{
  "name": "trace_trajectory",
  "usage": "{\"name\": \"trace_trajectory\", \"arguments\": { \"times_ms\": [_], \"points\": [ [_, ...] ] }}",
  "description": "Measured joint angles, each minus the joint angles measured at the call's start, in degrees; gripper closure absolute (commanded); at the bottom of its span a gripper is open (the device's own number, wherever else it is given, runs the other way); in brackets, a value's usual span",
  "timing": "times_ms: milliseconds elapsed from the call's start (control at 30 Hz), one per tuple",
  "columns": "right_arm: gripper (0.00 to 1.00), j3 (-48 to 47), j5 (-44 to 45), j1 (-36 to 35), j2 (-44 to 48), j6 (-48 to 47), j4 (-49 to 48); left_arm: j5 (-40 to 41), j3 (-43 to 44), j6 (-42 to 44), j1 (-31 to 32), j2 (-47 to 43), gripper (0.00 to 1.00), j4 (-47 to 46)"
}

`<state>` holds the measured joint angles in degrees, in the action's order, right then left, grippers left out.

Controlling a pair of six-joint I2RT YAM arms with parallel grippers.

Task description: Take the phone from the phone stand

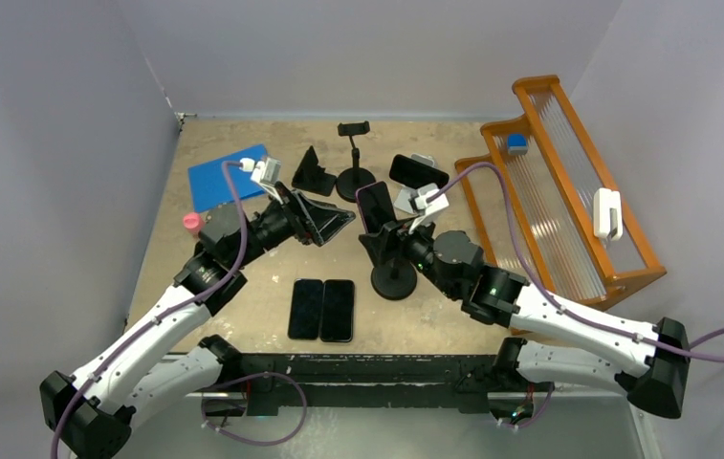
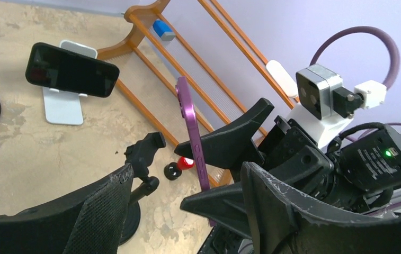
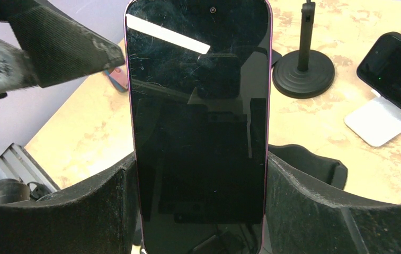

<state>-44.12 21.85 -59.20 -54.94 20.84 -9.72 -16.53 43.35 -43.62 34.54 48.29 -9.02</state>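
Nothing here I can actually read, honestly. Closest thing is some tiny white print on the black housing (image 2: 381, 165) of my right arm, right by a green light (image 2: 388, 153), seen from my left wrist. It might be a model label, but it's way too small and blurry to make out. The phone (image 3: 198, 132) screen is just dark glass with glare.
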Motion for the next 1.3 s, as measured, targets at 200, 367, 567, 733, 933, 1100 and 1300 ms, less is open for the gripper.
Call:
{"name": "trace_trajectory", "arguments": {
  "times_ms": [200, 367, 567, 733, 933, 1100, 1300],
  "points": [
    [1.00, -2.6, 4.8, -3.8, -5.0, 0.2, -1.9, -2.7, 2.0, -0.1, 0.0, 3.8, 0.38, 1.1],
    [1.00, -4.2, 7.5, -5.8, -8.1, 0.5, -3.0, -4.3, 3.8, -0.3, 0.0, 7.1, 0.52, 1.9],
    [1.00, -4.9, 9.8, -7.2, -8.9, 0.5, -3.1, -4.6, 4.4, -1.7, 0.0, 8.6, 0.66, 2.9],
    [1.00, -5.4, 11.1, -7.7, -9.2, 0.5, -3.1, -6.1, 4.4, -2.5, 0.0, 9.3, 0.86, 2.9],
    [0.54, -5.5, 11.8, -7.9, -9.6, 0.2, -2.8, -7.3, 4.4, -3.8, 0.0, 9.5, 1.00, 2.7],
    [0.05, -5.5, 11.0, -7.9, -8.9, 0.1, -2.3, -7.0, 4.4, -3.8, 0.1, 9.2, 1.00, 2.7],
    [0.01, -5.5, 7.6, -8.0, -1.4, 1.2, -0.7, -3.1, 4.2, -3.3, 0.1, 6.2, 1.00, 5.1]
  ]
}}
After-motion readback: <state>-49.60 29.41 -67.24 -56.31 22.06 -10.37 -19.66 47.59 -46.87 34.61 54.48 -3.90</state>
